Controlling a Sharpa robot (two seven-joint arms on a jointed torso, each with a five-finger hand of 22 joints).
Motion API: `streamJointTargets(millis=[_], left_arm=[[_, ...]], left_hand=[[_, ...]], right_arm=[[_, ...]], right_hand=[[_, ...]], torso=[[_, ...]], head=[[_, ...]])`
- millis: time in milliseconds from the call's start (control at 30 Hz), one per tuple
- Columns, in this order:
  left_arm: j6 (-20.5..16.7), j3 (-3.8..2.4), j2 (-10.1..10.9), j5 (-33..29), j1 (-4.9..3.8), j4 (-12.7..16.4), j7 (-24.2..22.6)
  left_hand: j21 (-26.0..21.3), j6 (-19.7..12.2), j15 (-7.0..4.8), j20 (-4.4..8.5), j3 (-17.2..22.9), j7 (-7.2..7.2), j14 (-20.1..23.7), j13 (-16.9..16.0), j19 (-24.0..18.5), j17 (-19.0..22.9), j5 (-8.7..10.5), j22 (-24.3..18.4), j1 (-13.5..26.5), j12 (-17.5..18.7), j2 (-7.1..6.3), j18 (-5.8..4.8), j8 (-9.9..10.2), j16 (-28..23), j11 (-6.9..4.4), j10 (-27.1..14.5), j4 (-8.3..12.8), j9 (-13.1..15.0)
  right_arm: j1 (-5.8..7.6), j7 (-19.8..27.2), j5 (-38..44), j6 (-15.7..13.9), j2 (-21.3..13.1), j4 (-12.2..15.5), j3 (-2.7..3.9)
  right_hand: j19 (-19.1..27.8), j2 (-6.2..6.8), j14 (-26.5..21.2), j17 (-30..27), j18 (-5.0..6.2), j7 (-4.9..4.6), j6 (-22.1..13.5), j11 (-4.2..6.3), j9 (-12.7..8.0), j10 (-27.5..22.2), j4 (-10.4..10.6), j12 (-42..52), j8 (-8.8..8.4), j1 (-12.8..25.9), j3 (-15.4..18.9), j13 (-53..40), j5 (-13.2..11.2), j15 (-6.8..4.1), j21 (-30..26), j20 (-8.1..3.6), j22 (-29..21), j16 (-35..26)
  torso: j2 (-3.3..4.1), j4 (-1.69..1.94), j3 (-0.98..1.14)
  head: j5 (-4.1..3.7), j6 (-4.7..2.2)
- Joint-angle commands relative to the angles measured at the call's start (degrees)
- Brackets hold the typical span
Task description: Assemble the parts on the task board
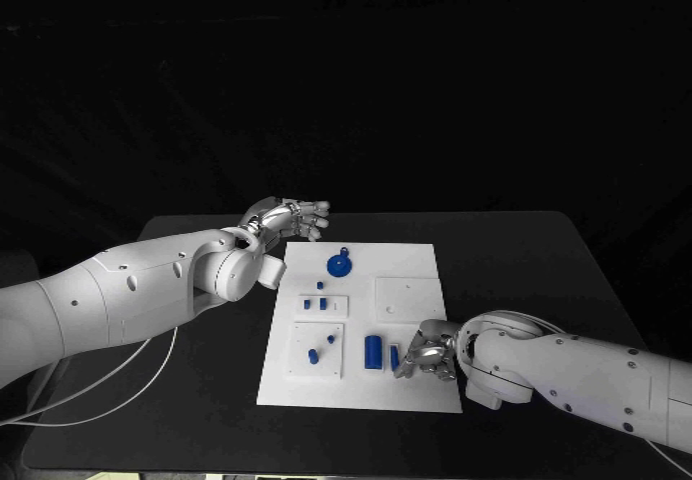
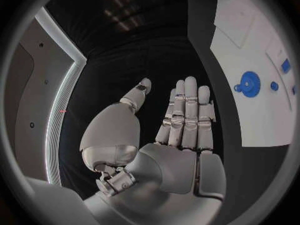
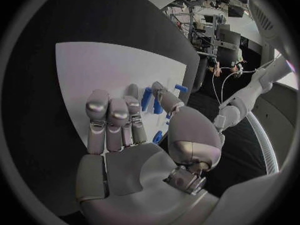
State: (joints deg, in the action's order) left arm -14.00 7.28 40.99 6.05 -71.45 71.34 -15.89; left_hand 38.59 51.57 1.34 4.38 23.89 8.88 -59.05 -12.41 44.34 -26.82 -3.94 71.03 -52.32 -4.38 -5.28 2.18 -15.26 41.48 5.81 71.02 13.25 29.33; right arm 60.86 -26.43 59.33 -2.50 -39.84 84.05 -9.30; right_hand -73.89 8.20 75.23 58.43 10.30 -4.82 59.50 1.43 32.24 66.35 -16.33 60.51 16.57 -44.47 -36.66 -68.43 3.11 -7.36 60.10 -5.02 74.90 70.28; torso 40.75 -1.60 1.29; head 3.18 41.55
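The flat white rectangular task board (image 1: 411,390) lies in the middle of the black table (image 1: 534,260), its long sides running from 6 to 12 o'clock in the head view. On it near the 12 o'clock end sits a round blue disc with a small tab (image 1: 339,265); the left wrist view also shows this disc (image 2: 249,83) on the board (image 2: 250,120). Around the board's middle stand a few small blue pegs (image 1: 323,302) on a raised white square, and toward 7 o'clock another raised square carries two small blue pieces (image 1: 315,354). A blue cylinder (image 1: 374,350) lies flat toward 6 o'clock, with a thinner blue bar (image 1: 394,357) just beside it at its 3 o'clock side.

The silver left hand (image 1: 293,218) hovers over bare table just off the board's 11 o'clock corner; from its wrist, the hand (image 2: 169,135) has its fingers (image 2: 187,110) straight and close together, the thumb apart, holding nothing.

The silver right hand (image 1: 430,355) sits over the board toward 5 o'clock, just beside the thin bar. From its wrist the hand (image 3: 137,150) shows bent fingers (image 3: 112,120) side by side, nothing gripped, with blue pieces (image 3: 147,99) lying beyond the fingertips
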Motion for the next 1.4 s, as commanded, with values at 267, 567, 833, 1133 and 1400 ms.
streamJointTargets(millis=[267,567,833,1133,1400], left_arm=[[0.8,-0.03,0.0,-0.3,-0.04,0.1,-0.2],[0.8,-0.02,-0.1,-0.3,-0.04,0.1,-0.2],[0.8,-0.02,0.0,-0.2,-0.04,0.1,-0.1],[0.9,-0.01,0.0,-0.2,-0.04,0.2,-0.1],[0.8,0.01,0.0,-0.2,-0.04,0.2,0.0]], left_hand=[[-0.4,-0.2,0.22,-0.29,-0.1,-0.05,-0.1,0.1,0.1,-0.1,-0.12,0.1,0.4,0.0,0.22,0.83,-0.4,-0.2,-0.01,-0.3,-0.3,-0.1],[-0.4,-0.1,0.22,-0.29,0.0,-0.06,-0.1,0.1,0.1,-0.2,-0.14,0.1,0.4,0.0,0.31,0.83,-0.4,-0.2,-0.01,-0.3,-0.4,-0.1],[-0.5,-0.1,0.22,-0.29,0.0,-0.07,-0.1,0.1,0.1,-0.2,-0.16,0.1,0.3,0.0,0.33,0.84,-0.4,-0.3,-0.02,-0.3,-0.4,-0.1],[-0.5,-0.1,0.22,-0.28,0.1,-0.07,-0.1,0.1,0.2,-0.3,-0.2,0.2,0.3,0.0,0.5,0.84,-0.4,-0.3,-0.02,-0.3,-0.4,-0.1],[-0.5,-0.1,0.22,-0.29,0.1,-0.08,-0.1,0.1,0.2,-0.3,-0.24,0.2,0.2,0.0,0.44,0.84,-0.4,-0.3,-0.02,-0.3,-0.3,-0.2]], right_arm=[[-0.31,-0.6,0.3,0.0,0.1,-0.7,-0.2],[-0.31,-0.9,0.8,-0.1,0.8,-1.3,-0.19],[-0.31,-1.3,0.8,0.8,0.9,-1.5,-0.19],[-0.47,-2.7,0.9,1.0,1.8,-2.9,-0.2],[-1.1,-2.9,0.9,0.5,2.3,-3.8,-0.25]], right_hand=[[0.4,-4.23,-0.1,0.1,4.7,-0.08,-0.1,0.05,-0.1,0.2,1.2,-0.5,-0.24,1.4,1.0,-0.1,-0.3,-0.18,-0.1,-0.05,0.6,-0.4],[0.5,-5.76,-0.1,0.1,4.7,0.0,0.0,0.12,-0.2,0.3,1.6,-0.5,-0.28,0.9,-1.1,-0.1,-0.3,-0.24,-0.1,-0.06,0.6,-0.3],[0.4,-5.4,-0.1,0.2,4.7,-0.03,0.1,0.09,-0.3,0.3,1.3,-0.5,-0.32,0.8,-1.8,-0.1,-0.3,-0.21,0.0,0.0,0.7,-0.3],[0.4,-5.62,-0.1,0.2,4.7,-0.06,0.1,0.06,-0.3,0.4,0.1,-0.5,-0.36,-0.5,-2.9,-0.2,-0.2,-0.16,0.1,0.05,0.8,-0.3],[0.4,-6.15,0.0,0.1,4.7,-0.05,0.4,0.06,-0.4,0.5,0.0,-0.5,-0.31,-0.7,-3.3,-0.2,-0.2,-0.12,0.2,0.2,0.8,-0.3]], torso=[[0.01,0.09,-0.05],[0.02,0.1,-0.05],[0.0,0.09,-0.05],[0.0,0.06,-0.06],[0.02,0.08,-0.01]], head=[[-0.14,0.13],[-0.16,0.14],[-0.16,0.21],[-0.22,0.31],[-0.22,0.39]])
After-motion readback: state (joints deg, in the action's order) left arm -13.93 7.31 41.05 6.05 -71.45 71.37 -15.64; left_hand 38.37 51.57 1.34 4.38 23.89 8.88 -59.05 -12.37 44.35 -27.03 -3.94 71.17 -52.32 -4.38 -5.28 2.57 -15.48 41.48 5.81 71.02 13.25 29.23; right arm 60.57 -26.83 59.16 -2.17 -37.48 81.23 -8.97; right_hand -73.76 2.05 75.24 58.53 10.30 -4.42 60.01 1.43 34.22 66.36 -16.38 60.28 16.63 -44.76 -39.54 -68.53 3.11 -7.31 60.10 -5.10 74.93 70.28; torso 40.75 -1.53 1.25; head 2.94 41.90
